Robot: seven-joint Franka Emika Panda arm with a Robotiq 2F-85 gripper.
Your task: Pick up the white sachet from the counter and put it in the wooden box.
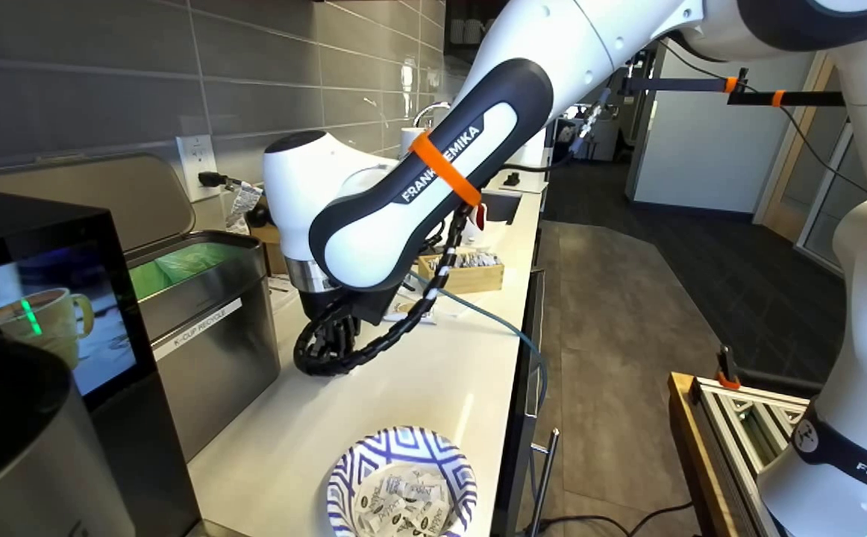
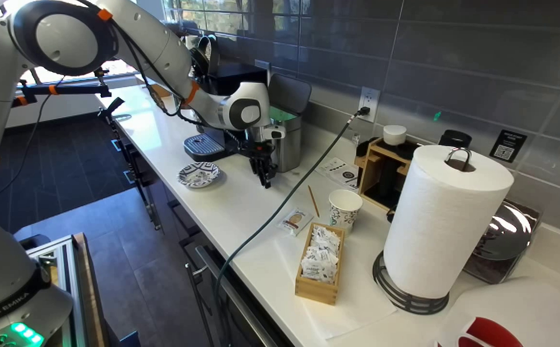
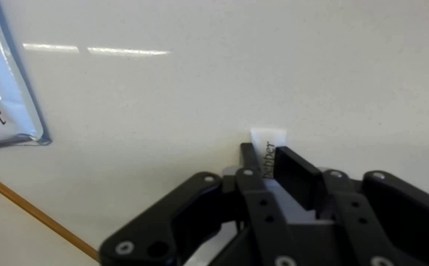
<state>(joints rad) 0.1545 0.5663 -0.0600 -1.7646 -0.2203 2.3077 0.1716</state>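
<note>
White sachet (image 3: 269, 140) looks pinched in the pincer (image 3: 266, 150), well apart from the wooden box (image 2: 316, 290); grasping seems in hand; next, lift clear and carry boxward.

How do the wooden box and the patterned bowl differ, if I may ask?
The wooden box is rectangular; the bowl is round. The box is plain wood, while the bowl has a blue-and-white pattern. The box stands beside the paper cup, the bowl away from it. Both hold packets.
</note>
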